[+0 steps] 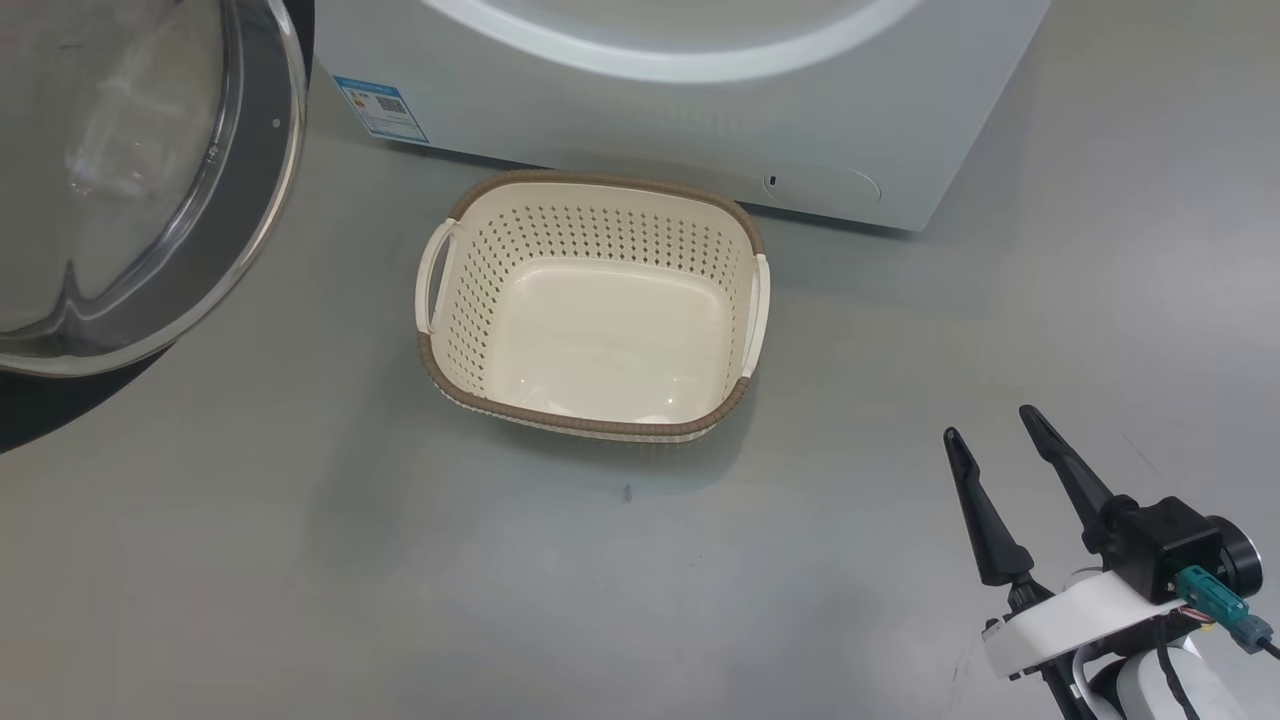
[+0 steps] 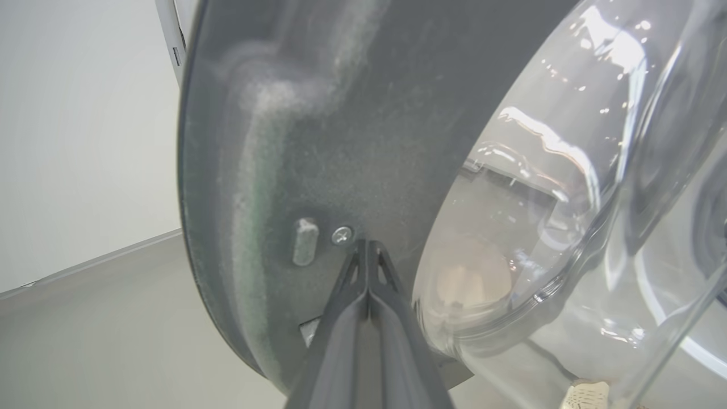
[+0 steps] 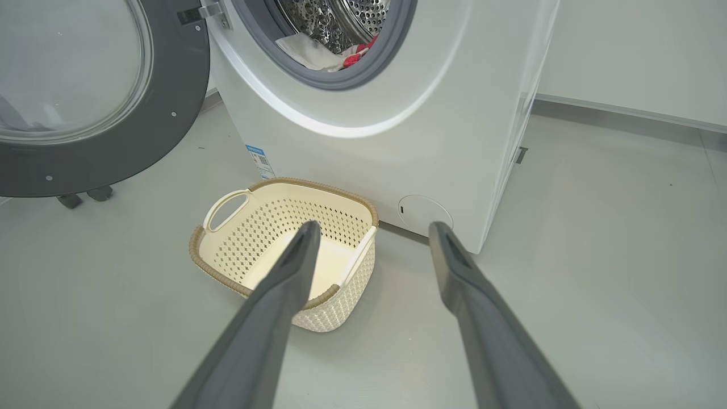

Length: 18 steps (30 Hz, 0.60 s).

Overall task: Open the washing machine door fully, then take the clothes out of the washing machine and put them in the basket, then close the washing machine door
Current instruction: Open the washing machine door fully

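Note:
The washing machine door [image 1: 40,405] stands swung open at the left, its clear glass bowl [image 1: 130,170] facing me. My left gripper [image 2: 368,244] is shut with nothing in it, its tips right at the door's dark inner face [image 2: 318,142] beside a screw; I cannot tell whether they touch. Inside the drum of the washing machine [image 3: 397,142] lie the red and white clothes [image 3: 358,54]. The cream basket [image 1: 590,180] sits empty on the floor in front of the machine. My right gripper [image 1: 989,424] hangs open to the basket's right.
Grey floor [image 1: 300,560] spreads around the basket. The white washing machine [image 1: 650,130] carries a blue sticker [image 1: 380,108] at its lower corner. Two small dark wheels [image 3: 85,196] rest on the floor under the door [image 3: 142,153]. A white wall with a baseboard [image 3: 625,111] runs behind.

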Tool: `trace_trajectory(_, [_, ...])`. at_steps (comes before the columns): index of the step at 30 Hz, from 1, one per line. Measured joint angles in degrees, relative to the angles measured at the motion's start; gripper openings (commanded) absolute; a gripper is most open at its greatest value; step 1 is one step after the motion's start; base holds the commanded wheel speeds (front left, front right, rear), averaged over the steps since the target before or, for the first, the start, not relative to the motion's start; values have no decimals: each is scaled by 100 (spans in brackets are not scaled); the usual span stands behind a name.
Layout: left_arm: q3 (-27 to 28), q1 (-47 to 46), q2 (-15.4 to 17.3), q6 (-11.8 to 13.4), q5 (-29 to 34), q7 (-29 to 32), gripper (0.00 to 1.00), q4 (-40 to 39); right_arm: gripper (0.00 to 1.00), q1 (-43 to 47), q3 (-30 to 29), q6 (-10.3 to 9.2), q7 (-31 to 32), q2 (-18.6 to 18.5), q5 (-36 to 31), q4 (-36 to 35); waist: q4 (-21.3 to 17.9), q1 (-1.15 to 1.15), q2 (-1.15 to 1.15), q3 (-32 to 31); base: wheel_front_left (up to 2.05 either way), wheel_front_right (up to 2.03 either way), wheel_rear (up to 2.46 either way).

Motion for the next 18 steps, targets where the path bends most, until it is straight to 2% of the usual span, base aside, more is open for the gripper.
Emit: trace_trajectory(18, [-5, -646, 288, -287, -32, 4, 0, 723, 100, -134, -52, -2, 49, -114, -42, -53, -107, 0, 0, 359, 0, 0, 0])
